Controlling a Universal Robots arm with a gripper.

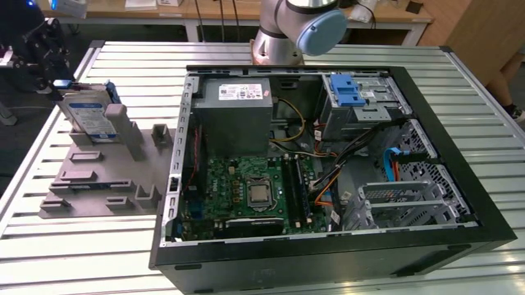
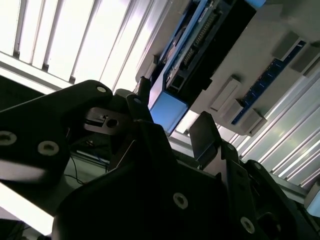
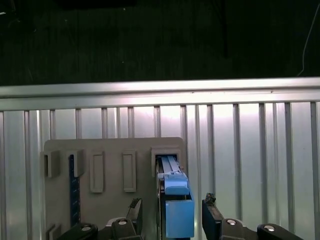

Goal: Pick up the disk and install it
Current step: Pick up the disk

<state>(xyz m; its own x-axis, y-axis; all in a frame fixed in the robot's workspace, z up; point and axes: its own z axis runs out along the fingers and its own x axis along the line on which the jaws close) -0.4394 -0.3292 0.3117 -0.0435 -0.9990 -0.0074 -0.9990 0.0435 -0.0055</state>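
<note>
The disk [image 1: 88, 117] stands on edge in a slot of the grey fixture plate [image 1: 98, 178] at the exterior view's left, its blue-and-white label facing out and a blue carrier around it. My gripper [image 1: 51, 74] hangs just above and behind its top end. In both wrist views the disk's blue carrier end [image 3: 176, 212] [image 2: 169, 109] sits between my two black fingers. My gripper [image 3: 172, 214] [image 2: 172, 112] is open, with one fingertip [image 3: 135, 207] and the other [image 3: 211, 212] standing a little off each side of the carrier.
An open computer case [image 1: 459, 246] lies in the middle of the slatted metal table [image 1: 74, 258]. It holds a grey power supply [image 1: 236, 107], a motherboard [image 1: 250, 190] and a drive cage with a blue caddy [image 1: 348, 92]. The arm's base [image 1: 296, 27] stands behind the case.
</note>
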